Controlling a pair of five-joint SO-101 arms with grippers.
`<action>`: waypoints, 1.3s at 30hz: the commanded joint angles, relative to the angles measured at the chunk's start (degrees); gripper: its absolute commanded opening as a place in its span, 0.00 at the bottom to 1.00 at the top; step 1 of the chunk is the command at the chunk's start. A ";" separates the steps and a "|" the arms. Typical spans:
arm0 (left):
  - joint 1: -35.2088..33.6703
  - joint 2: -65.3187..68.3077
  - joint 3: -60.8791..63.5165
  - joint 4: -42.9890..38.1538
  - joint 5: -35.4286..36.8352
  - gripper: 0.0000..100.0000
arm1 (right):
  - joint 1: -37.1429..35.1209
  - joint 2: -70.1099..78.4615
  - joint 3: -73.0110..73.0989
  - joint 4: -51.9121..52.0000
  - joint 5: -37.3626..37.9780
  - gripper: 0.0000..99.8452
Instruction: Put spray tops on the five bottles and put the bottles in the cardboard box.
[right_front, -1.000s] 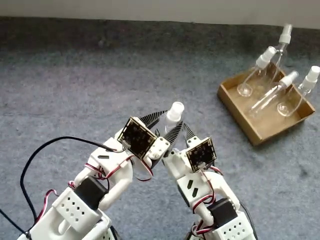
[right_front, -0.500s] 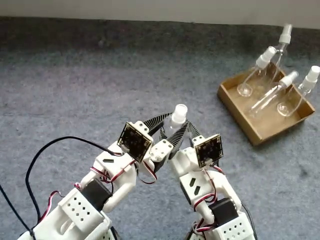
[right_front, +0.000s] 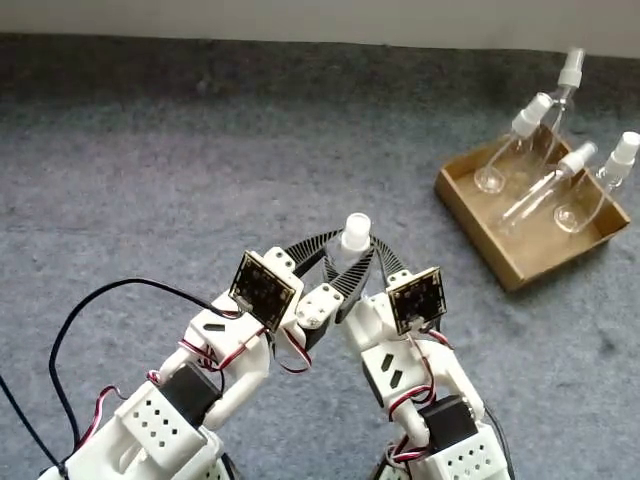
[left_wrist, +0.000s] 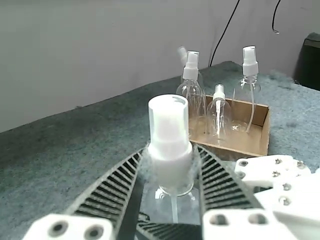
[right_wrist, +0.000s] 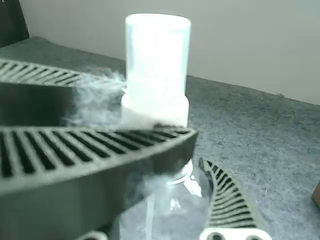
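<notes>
Two grippers, one bottle, on grey carpet

We see the left gripper (left_wrist: 170, 161) clamped at the collar of the upright bottle (left_wrist: 172, 187), just under its spray top (left_wrist: 168, 117). The right gripper (right_front: 368, 255) is closed on the clear body lower down. Grey carpet (right_front: 150, 180) runs to a pale wall (left_wrist: 75, 50). Well apart, the cardboard box (right_front: 470, 215) holds four topped bottles (right_front: 530, 190).

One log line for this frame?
left gripper: shut on spray top | right gripper: shut on bottle below it | bottle: upright | cardboard box: four capped bottles in it | remaining: this bottle not yet boxed
</notes>
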 joint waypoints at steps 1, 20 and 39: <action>0.22 0.48 -2.07 -0.09 0.35 0.04 | 1.80 -0.84 7.96 -0.13 0.79 0.10; 0.75 0.66 -5.67 -0.09 0.35 0.04 | 1.80 -0.84 7.96 0.13 0.79 0.10; 4.26 0.57 -9.80 7.21 -5.27 0.04 | 1.80 -0.84 8.31 0.13 3.87 0.10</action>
